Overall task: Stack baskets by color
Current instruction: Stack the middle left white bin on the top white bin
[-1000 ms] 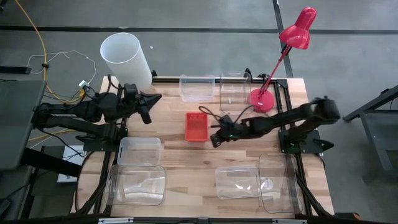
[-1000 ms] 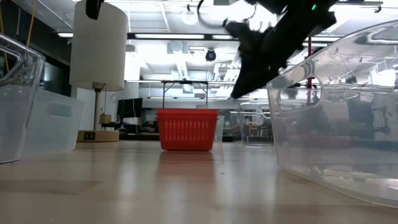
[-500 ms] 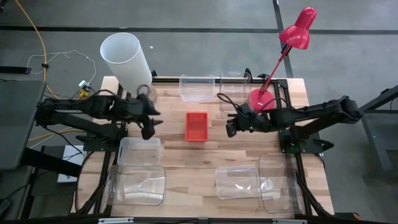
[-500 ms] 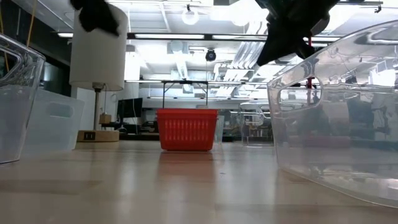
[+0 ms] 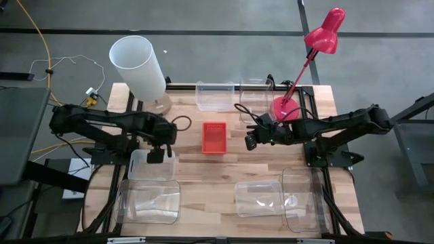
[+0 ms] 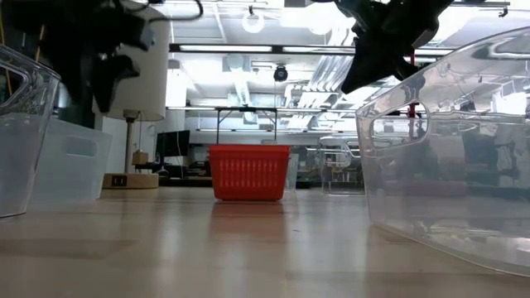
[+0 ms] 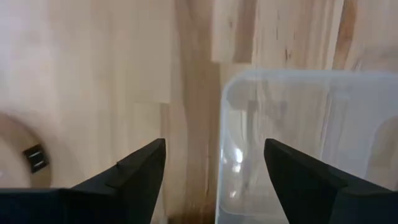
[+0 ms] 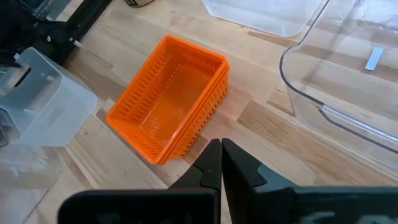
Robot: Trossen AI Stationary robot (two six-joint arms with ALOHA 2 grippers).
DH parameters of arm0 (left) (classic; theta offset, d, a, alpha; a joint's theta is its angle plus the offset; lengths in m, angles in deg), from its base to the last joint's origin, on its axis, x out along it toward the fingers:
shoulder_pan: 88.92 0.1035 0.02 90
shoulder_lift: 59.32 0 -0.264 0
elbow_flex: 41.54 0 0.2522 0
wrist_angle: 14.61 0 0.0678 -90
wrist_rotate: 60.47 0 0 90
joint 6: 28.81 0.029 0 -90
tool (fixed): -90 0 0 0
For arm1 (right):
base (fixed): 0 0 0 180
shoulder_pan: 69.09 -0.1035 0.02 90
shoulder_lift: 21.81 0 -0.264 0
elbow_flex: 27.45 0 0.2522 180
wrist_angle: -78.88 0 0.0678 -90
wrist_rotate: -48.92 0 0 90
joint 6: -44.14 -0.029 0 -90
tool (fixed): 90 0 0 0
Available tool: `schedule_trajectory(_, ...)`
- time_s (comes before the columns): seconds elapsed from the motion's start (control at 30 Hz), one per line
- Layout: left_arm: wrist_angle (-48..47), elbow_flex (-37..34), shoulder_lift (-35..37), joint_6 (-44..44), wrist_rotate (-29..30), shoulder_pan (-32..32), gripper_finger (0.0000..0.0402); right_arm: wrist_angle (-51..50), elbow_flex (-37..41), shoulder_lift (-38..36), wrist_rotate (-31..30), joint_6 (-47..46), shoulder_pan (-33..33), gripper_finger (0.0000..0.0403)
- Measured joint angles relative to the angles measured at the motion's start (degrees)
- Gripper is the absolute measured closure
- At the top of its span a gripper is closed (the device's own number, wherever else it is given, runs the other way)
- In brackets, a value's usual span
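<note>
An orange basket [image 5: 213, 137] [image 8: 171, 115] stands on its bottom in the middle of the wooden table, and no gripper touches it. My left gripper [image 5: 156, 154] [image 7: 214, 167] points straight down, open, above the far rim of a small clear basket [image 5: 151, 165] [image 7: 298, 118] at the left. One finger is over the bare table and the other over the basket's inside, both clear of it. My right gripper [image 5: 249, 141] [image 8: 221, 163] is shut on nothing, raised just right of the orange basket and slanting down toward it.
More clear baskets stand at the far edge [image 5: 215, 95] [image 5: 255, 100], the near left [image 5: 149, 201] and the near right [image 5: 258, 198] [image 5: 302, 200]. A white cylinder shade [image 5: 137, 64] is at the far left. A red desk lamp's base [image 5: 285, 108] is at the far right.
My left gripper has swung from level to pointing straight down. It has also come toward the table's near edge and down, over the small clear basket. My right gripper has drawn back from the orange basket toward the table's right edge and risen. The baskets have stayed put.
</note>
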Motion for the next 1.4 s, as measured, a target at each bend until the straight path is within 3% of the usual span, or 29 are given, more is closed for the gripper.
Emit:
schedule_trajectory(0.23, 6.22, -7.93, -2.59, 2.06, -1.28, 0.00, 0.0140, -0.19, 0.00, 0.00, -0.45, 0.10, 0.00, 0.0403)
schedule_trajectory(0.37, 8.03, -12.09, -3.03, 2.43, 3.14, -0.02, 0.0140, -0.16, 0.00, 0.00, -0.51, 0.27, 0.00, 0.0403)
schedule_trajectory(0.5, 9.96, -12.02, -4.20, 1.98, 4.95, 0.30, 0.0140, -0.17, 0.00, 0.00, -0.55, 0.26, 0.00, 0.0403)
schedule_trajectory(0.63, 11.43, -12.54, -6.67, 2.91, 2.57, 0.30, 0.0140, 0.31, 0.00, 0.00, -1.04, 0.26, 0.00, 0.0403)
schedule_trajectory(0.97, 13.18, -12.59, -16.92, 3.53, 2.11, 0.37, 0.0156, 0.77, 0.00, 0.00, -1.37, 0.03, 0.00, 0.0403)
schedule_trajectory(1.1, 13.65, -12.49, -18.57, 3.56, 2.13, 0.35, 0.0195, 1.04, 0.00, 0.00, -1.36, 0.02, 0.00, 0.0403)
schedule_trajectory(1.2, 13.68, -12.49, -18.24, 3.79, 2.14, 0.35, 0.0262, 1.12, 0.00, 0.02, -1.45, 0.24, 0.00, 0.0403)
schedule_trajectory(1.3, 13.52, -12.45, -16.36, 3.88, 2.25, 0.39, 0.0359, 1.24, 0.00, 0.00, -1.50, 0.30, 0.00, 0.0403)
schedule_trajectory(1.4, 12.37, -11.19, -13.55, 3.93, 2.87, 0.39, 0.0387, 1.29, 0.00, 0.00, -1.51, 0.36, 0.00, 0.0403)
